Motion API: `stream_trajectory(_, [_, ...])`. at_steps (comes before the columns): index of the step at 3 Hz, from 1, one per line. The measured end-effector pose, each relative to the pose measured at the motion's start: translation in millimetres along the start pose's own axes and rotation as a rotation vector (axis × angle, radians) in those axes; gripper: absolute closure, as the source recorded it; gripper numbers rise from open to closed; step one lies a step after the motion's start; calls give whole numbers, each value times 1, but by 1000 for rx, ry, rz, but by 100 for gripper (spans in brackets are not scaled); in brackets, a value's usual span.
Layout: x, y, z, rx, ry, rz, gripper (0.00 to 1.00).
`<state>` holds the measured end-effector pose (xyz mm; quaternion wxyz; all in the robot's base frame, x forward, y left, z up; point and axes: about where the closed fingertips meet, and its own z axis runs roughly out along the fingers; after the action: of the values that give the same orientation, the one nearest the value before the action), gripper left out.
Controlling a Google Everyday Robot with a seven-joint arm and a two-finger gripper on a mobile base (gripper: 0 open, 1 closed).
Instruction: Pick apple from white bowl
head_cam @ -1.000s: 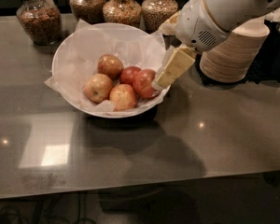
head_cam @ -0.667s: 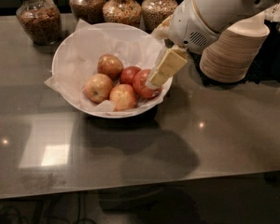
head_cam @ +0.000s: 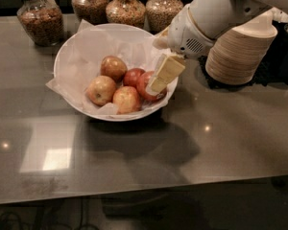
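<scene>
A robot's cream-coloured pincer [head_cam: 157, 85] reaches down into a white bowl [head_cam: 71, 46] on a glossy dark-grey bench [head_cam: 206, 143]. It hovers above the right-hand side of the apple [head_cam: 144, 87]. The pincer is parted, not clamped on the fruit.

The apple is the largest and deepest red of five. It rests at the right of the cluster, close to the bowl's near-right wall, and the pincer's flat, blocky slab hides much of its right side. A smaller red apple [head_cam: 132, 75] touches it on the left. Three yellow-orange blushed apples [head_cam: 113, 67] fill the rest of the group, one behind and two in front to the left.

The bowl is wide and round, and crumpled white paper [head_cam: 55, 84] lines it and spills over the left rim. Behind the pincer is the arm's smooth white housing [head_cam: 209, 13], rounded and fitted with a small slotted vent.

Four glass jars [head_cam: 40, 19] of brown, grainy contents stand in a row along the back of the bench. At right, a stack of tan paper bowls [head_cam: 237, 54] sits upside down on a dark mat [head_cam: 273, 71], its ribbed edges showing. The polished bench top carries pale reflections of overhead lights.
</scene>
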<state>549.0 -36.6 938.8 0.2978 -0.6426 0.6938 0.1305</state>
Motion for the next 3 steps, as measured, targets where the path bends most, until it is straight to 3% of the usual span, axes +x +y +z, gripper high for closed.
stream_trajectory(3, [18, 2, 39, -88, 33, 60, 23])
